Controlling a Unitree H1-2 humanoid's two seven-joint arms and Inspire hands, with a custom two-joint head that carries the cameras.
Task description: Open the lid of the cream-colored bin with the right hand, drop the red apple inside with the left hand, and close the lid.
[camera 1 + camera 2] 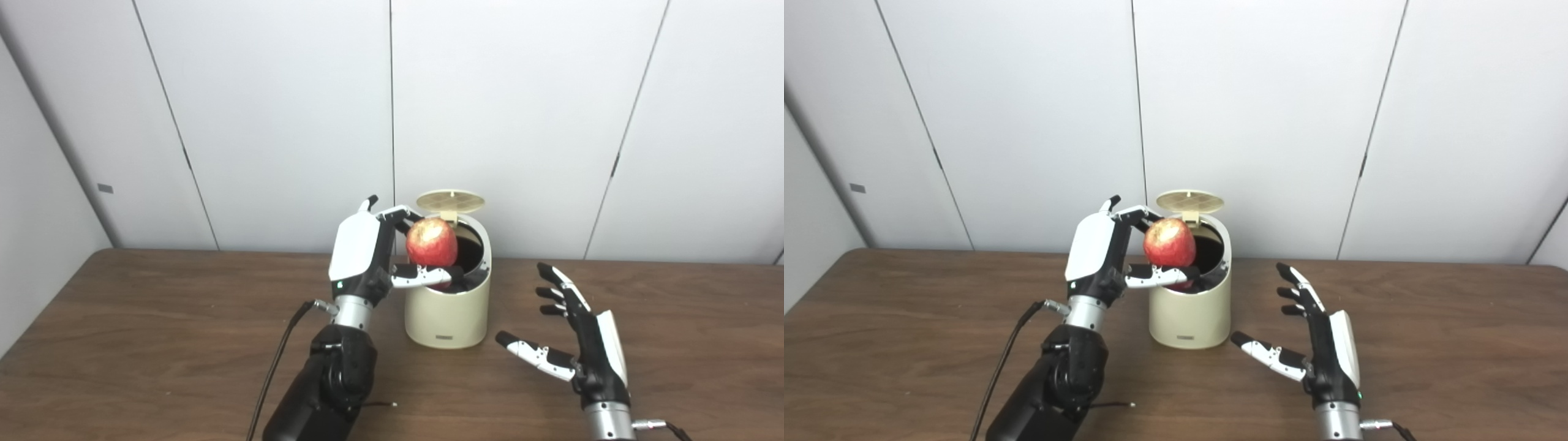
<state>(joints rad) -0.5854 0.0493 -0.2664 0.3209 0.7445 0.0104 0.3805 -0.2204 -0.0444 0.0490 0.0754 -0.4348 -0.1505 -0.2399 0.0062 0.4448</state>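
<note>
Drop step: left hand [367, 257] grips the red apple [432, 242] over the open cream-colored bin [450, 312]; next, release; right hand [582, 349] waits, fingers spread and empty

A wooden table [153, 343] of dark brown grain fills the near part of the scene, its far edge running against the wall. The far wall [514, 110] consists of pale grey-white panels divided by thin dark seams, some vertical, some slanted. A small grey tag [105, 188] sits on a left panel. Lighting is even and diffuse, without hard shadows.
</note>
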